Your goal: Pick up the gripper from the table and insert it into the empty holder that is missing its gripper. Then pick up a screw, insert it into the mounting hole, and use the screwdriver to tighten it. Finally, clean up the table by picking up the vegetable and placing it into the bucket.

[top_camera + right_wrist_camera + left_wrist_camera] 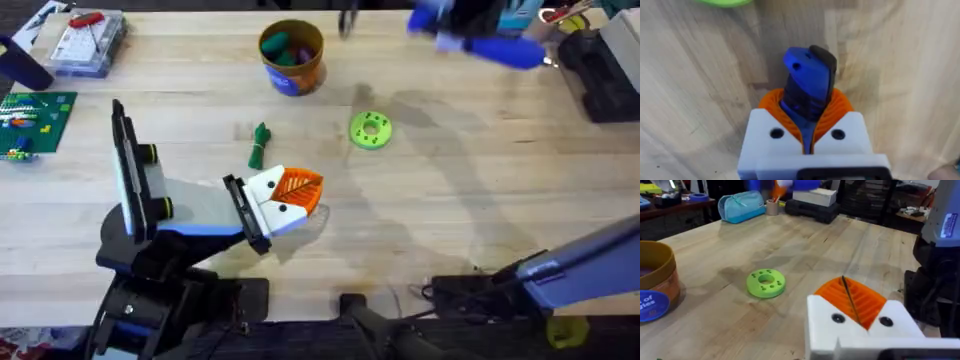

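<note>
I see the right gripper point(810, 131) clamped on the blue screwdriver point(809, 85) above the table point(460, 190), left gripper point(855, 309) closed on nothing (pads together), vegetable point(260, 146) lying between bucket point(292, 58) and left gripper, green disc point(371, 130) nearby.

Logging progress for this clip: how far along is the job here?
Not done yet: the gripper isn't on the black plate of the holder. In hand: the right gripper is shut on the blue screwdriver, far from the holder; whether the screw is tightened can't be seen. Left: the vegetable lies on the table, not in the bucket.
</note>
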You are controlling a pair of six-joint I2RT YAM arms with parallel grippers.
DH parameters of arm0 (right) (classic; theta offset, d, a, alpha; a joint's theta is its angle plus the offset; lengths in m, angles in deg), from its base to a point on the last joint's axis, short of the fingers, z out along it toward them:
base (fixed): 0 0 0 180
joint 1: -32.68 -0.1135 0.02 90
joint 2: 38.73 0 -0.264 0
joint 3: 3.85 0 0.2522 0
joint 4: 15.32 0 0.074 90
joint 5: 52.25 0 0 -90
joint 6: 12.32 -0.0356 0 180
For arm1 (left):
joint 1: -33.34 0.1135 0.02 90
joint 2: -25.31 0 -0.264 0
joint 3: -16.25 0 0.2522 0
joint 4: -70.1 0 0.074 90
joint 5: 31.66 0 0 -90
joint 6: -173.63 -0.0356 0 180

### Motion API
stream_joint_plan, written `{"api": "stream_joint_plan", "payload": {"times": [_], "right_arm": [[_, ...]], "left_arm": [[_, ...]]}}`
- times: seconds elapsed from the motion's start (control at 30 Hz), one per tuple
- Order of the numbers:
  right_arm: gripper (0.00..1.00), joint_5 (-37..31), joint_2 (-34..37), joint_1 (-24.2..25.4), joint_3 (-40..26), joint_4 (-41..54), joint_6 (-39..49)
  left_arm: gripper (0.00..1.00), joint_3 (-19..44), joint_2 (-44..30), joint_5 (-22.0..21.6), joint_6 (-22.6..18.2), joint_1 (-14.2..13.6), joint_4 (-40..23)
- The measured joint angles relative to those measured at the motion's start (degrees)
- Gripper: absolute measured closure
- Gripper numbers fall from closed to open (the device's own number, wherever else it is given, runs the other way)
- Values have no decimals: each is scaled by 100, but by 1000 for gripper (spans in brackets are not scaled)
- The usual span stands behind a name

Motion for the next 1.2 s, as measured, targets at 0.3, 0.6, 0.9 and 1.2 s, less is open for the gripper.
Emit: {"api": "stream_joint_plan", "payload": {"times": [0.3,0.6,0.9,1.2], "right_arm": [[956,20,258,473,1601,-1294,822],[956,1283,251,1279,2987,-2177,1373],[956,1590,566,1406,3003,-2358,1407],[956,1578,757,1395,2995,-2392,1412]], "left_arm": [[979,-1,0,0,1,0,-2],[979,0,1,0,0,0,-1],[979,0,0,0,0,0,1],[979,0,-2,0,0,0,0]]}}
